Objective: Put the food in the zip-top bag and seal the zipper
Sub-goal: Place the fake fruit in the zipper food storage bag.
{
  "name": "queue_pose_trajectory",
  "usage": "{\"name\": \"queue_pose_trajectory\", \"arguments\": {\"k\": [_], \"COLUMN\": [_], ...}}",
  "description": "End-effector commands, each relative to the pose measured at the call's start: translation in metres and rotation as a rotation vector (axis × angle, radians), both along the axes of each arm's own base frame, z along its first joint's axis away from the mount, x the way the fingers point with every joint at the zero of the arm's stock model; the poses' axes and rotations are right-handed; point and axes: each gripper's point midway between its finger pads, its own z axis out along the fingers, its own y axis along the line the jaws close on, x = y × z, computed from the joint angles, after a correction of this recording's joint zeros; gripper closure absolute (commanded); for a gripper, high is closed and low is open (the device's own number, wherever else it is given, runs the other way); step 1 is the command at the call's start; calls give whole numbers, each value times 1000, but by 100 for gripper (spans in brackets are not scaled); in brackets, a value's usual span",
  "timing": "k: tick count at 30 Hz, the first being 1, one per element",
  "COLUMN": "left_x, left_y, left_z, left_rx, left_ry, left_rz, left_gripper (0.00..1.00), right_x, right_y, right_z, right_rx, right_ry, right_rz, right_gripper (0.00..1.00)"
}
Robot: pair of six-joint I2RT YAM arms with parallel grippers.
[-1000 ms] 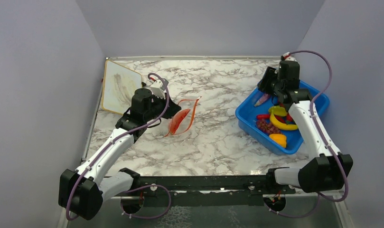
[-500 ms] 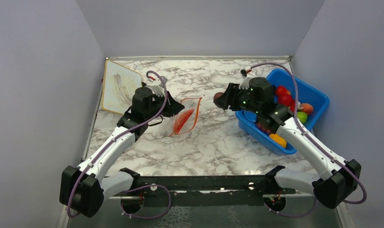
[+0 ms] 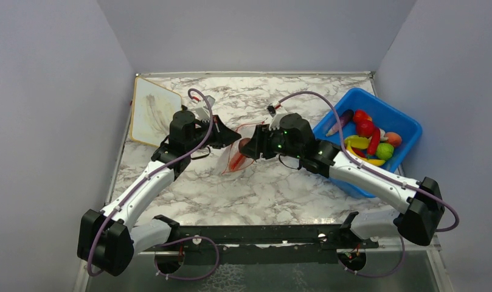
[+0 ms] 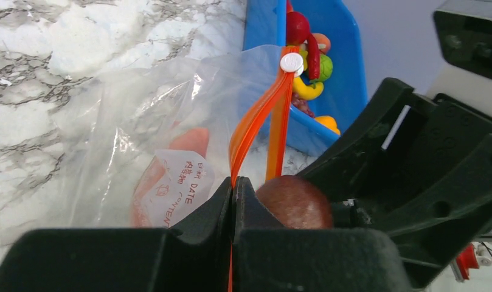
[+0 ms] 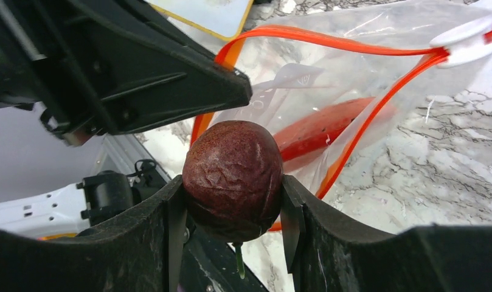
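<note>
The clear zip-top bag (image 3: 236, 152) lies mid-table, its mouth lifted. My left gripper (image 3: 230, 139) is shut on one side of the orange-red zipper (image 4: 255, 121), seen pinched between its jaws in the left wrist view (image 4: 233, 184). My right gripper (image 5: 233, 182) is shut on a dark red round fruit (image 5: 234, 173) and holds it right at the bag's open mouth, next to the left fingers (image 5: 158, 79). The fruit also shows in the left wrist view (image 4: 295, 201). A long red piece (image 5: 328, 125) lies inside the bag. The white slider (image 5: 468, 36) sits at the zipper's far end.
A blue bin (image 3: 407, 125) at the right holds the other food: banana (image 3: 360, 143), eggplant (image 3: 340, 121), red pieces (image 3: 363, 121), a green piece (image 3: 386, 150). A white board (image 3: 152, 109) lies at the back left. Grey walls stand on three sides.
My right arm swung left from the blue bin, carrying the round fruit to the bag's mouth. My left gripper kept hold of the zipper and shifted slightly right.
</note>
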Motion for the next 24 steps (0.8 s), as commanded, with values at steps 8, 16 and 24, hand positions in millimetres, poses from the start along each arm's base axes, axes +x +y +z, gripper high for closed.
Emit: {"name": "queue_pose_trajectory", "arguments": {"k": [8, 16, 24], "left_x": [-9, -8, -4], "left_y": [-12, -13, -10], "left_z": [32, 28, 22], "left_rx": [-121, -122, -101], "left_ry": [-39, -30, -26], "left_rz": [-78, -75, -50], "left_gripper": [100, 100, 100], "right_x": [21, 12, -1], "right_y": [-7, -15, -29], "right_z": [0, 21, 24], "right_rx": [-78, -81, -86], "right_ry": [-50, -67, -25], "right_rz": [-122, -95, -111], "right_gripper": [37, 25, 36]}}
